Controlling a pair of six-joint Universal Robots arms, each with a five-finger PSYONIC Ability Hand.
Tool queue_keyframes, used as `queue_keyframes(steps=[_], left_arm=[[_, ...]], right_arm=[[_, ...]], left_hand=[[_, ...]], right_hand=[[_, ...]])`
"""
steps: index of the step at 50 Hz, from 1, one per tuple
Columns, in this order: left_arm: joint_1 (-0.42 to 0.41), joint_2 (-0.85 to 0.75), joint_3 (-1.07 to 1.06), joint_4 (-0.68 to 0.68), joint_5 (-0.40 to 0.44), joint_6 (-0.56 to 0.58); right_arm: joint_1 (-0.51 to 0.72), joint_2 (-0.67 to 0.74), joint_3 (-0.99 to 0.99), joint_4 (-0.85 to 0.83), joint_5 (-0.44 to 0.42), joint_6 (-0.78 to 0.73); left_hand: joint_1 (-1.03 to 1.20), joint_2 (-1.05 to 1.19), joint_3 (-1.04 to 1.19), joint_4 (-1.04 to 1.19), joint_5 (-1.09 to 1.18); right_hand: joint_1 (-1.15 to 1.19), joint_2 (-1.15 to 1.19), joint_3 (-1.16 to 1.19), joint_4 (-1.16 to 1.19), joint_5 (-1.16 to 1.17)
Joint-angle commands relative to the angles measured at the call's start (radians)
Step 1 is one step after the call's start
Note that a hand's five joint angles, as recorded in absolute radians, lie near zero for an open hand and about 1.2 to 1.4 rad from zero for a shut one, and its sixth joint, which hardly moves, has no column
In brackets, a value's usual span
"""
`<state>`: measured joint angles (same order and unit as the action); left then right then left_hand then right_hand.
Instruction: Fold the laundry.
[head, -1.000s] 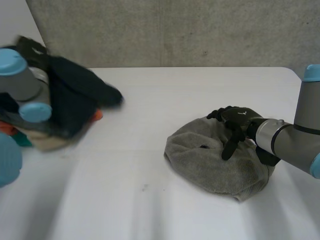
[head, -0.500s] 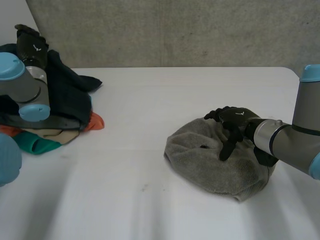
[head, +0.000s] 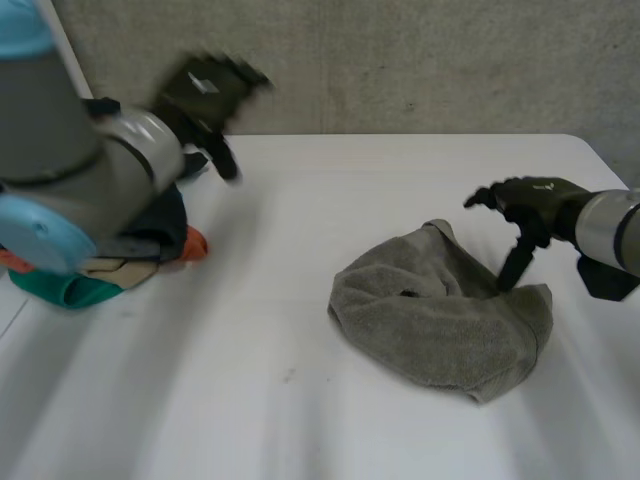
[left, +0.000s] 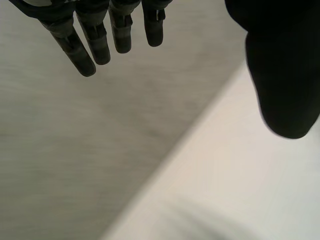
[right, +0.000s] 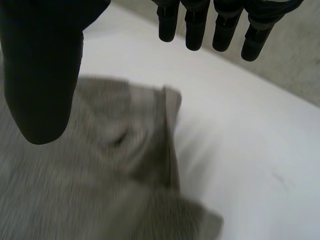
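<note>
Grey towel (head: 440, 320): crumpled in a loose heap on the white surface (head: 290, 420), right of centre, one corner sticking up at its far side.
Right hand (head: 535, 200): released, fingers (right: 195, 27) straight, thumb apart, nothing held; above the towel's right edge, one finger pointing down at it, contact cannot be told.
Left hand (head: 205, 90): released, fingers (left: 100, 42) straight, empty; in the air over the far left of the surface.
Clothes pile (head: 120, 270): dark, orange, beige and teal pieces at the left edge, well apart from the towel.

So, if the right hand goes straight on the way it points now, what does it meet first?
Probably the grey towel, which lies just ahead of and below the right hand; depth is unclear, so I cannot be sure.
</note>
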<state>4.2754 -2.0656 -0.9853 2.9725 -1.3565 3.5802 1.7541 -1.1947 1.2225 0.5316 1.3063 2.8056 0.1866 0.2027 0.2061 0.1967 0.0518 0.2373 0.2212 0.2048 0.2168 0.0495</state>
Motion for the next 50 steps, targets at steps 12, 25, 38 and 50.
queue_keyframes(steps=[12,25,38,50], left_arm=[[-0.29,-0.343,0.019,-0.058,-0.063,0.058],[-0.35,-0.337,0.065,-0.107,-0.125,0.048],[-0.374,0.061,0.014,-0.101,-0.237,-0.055],[-0.333,-0.326,0.338,-0.211,-0.257,0.032]], right_arm=[[0.004,-0.029,0.399,-0.224,-0.01,-0.288],[0.015,-0.046,0.529,-0.532,0.025,-0.178],[-0.042,-0.19,0.333,-0.404,-0.085,-0.011],[0.033,0.137,-0.041,-0.271,-0.07,-0.001]], left_hand=[[0.127,0.11,0.107,0.116,0.087],[1.21,1.194,1.19,1.2,1.17],[1.21,1.194,1.19,1.2,1.17],[1.204,1.188,1.185,1.194,1.164]], right_hand=[[0.011,0.027,0.043,0.031,0.024],[1.158,1.174,1.191,1.179,1.172],[1.159,1.175,1.191,1.179,1.172],[1.159,1.175,1.191,1.179,1.172]])
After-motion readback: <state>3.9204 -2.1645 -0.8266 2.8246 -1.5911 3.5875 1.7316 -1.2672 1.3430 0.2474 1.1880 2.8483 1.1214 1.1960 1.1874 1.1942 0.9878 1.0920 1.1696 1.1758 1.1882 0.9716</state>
